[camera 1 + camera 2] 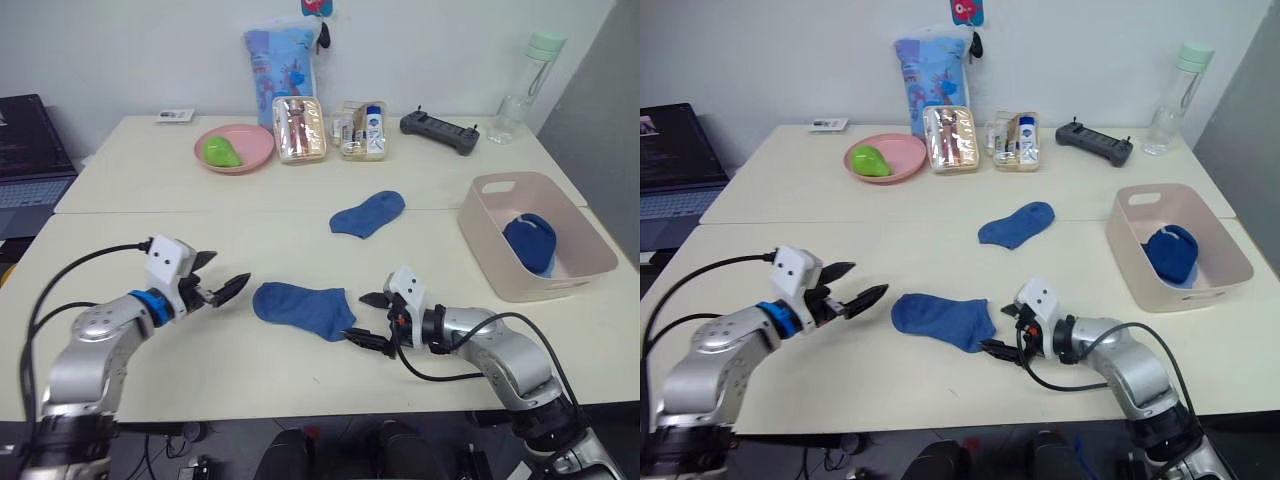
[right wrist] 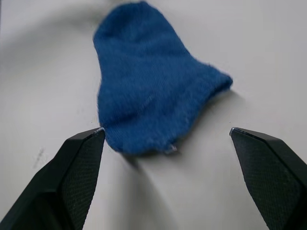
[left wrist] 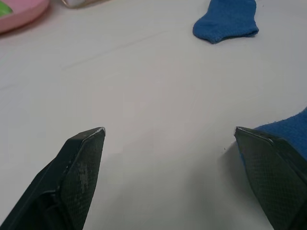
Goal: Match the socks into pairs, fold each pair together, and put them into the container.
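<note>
While both grippers sit low with fingers spread wide, the near sock [image 1: 302, 308] lies flat between them, long axis running from the left gripper [image 1: 226, 288] toward the right gripper [image 1: 368, 320], rounded toe toward the left, open cuff just ahead of the right fingertips, not touched. Farther off, a second sock [image 1: 368, 213] lies slantwise. Beyond the right gripper, the container [image 1: 497, 262] holds a folded blue bundle [image 1: 530, 242]. No writing legible.
</note>
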`<state>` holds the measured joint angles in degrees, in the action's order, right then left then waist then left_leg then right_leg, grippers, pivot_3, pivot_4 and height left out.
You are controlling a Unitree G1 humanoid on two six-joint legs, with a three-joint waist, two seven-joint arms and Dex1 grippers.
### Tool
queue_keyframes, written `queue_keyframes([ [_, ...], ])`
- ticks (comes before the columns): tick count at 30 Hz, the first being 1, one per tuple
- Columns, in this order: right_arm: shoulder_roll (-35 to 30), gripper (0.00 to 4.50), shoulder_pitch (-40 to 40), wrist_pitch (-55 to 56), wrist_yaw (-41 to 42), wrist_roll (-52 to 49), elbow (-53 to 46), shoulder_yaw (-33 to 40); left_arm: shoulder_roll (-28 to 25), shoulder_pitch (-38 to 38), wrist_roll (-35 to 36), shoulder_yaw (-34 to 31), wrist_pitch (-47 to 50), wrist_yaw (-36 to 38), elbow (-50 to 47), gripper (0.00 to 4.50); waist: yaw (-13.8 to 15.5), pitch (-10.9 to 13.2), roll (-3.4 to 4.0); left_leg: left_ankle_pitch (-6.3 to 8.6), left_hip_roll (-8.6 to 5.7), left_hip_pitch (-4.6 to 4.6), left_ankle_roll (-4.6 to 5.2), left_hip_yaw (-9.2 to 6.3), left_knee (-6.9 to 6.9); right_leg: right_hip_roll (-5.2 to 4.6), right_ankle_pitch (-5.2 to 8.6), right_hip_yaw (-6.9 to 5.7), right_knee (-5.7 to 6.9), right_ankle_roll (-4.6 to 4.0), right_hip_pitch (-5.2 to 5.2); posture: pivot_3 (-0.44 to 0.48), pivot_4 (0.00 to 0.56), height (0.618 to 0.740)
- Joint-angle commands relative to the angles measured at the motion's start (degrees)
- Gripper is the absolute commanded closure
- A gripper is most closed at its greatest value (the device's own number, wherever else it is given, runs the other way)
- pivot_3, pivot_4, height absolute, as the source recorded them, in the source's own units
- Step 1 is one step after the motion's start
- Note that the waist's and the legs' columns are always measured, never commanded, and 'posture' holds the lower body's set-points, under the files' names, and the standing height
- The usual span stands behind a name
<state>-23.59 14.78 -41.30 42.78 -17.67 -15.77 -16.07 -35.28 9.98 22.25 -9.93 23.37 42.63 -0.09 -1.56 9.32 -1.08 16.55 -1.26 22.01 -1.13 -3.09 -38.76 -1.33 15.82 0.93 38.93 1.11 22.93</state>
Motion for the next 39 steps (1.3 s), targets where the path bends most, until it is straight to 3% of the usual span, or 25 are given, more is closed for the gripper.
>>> queue_keyframes([
  [1, -0.1, 0.61, 0.0, 1.9, 0.2, 0.0, -1.3, -0.1, 1.9, 2.0, 2.8, 0.5, 1.8, 0.7, -2.7, 0.00, 0.0, 0.0, 0.00, 0.00, 0.00, 0.00, 0.00, -0.01, 0.00, -0.01, 0.00, 0.00, 0.02, 0.00, 0.00, 0.000, 0.150, 0.740],
  [8, -0.3, 3.16, -0.2, 1.5, 0.3, 0.0, -1.3, -0.2, -1.3, -1.9, -1.6, 4.7, 2.3, 3.2, -3.5, 0.00, -0.3, 0.0, 0.00, 0.00, 0.04, -0.01, 0.00, -0.02, 0.04, 0.02, 0.00, 0.02, 0.09, -0.01, 0.12, 0.000, 0.150, 0.740],
  [12, 0.7, 4.50, 0.2, 1.7, 0.5, -0.1, -0.4, -1.2, -1.2, -2.5, -0.8, 4.3, 2.9, 3.5, -3.4, 0.97, -0.1, 0.0, 0.00, 0.00, 0.04, 0.02, 0.00, -0.02, 0.04, 0.02, 0.00, 0.01, 0.08, -0.01, 0.13, 0.000, 0.150, 0.740],
  [23, -0.3, 4.50, 1.7, 2.6, 2.1, -0.9, 2.1, 2.3, -1.6, -8.5, 2.9, 1.1, 6.8, 3.0, -11.0, 4.44, -0.1, 0.0, 0.00, 0.00, 0.04, 0.03, 0.00, -0.01, 0.04, 0.01, 0.00, 0.05, 0.07, -0.01, 0.14, 0.000, 0.150, 0.740],
  [30, -5.9, 4.50, 5.2, 4.4, 7.3, -1.3, 5.5, 5.1, 2.9, -13.7, 10.4, -0.9, 14.5, -2.7, -23.1, 4.44, 0.0, 0.0, 0.01, 0.00, 0.04, 0.05, 0.00, 0.00, 0.04, -0.02, 0.00, 0.02, 0.05, -0.01, 0.12, 0.000, 0.150, 0.740],
  [39, -11.1, 4.50, 6.2, 5.6, 14.7, -1.5, 7.5, 4.2, 7.2, -12.5, 8.2, 1.9, 13.9, -7.6, -21.3, 4.44, 0.0, 0.0, 0.00, 0.00, 0.04, 0.04, 0.00, 0.01, 0.04, -0.01, 0.00, 0.01, 0.05, -0.01, 0.09, 0.000, 0.150, 0.740],
])
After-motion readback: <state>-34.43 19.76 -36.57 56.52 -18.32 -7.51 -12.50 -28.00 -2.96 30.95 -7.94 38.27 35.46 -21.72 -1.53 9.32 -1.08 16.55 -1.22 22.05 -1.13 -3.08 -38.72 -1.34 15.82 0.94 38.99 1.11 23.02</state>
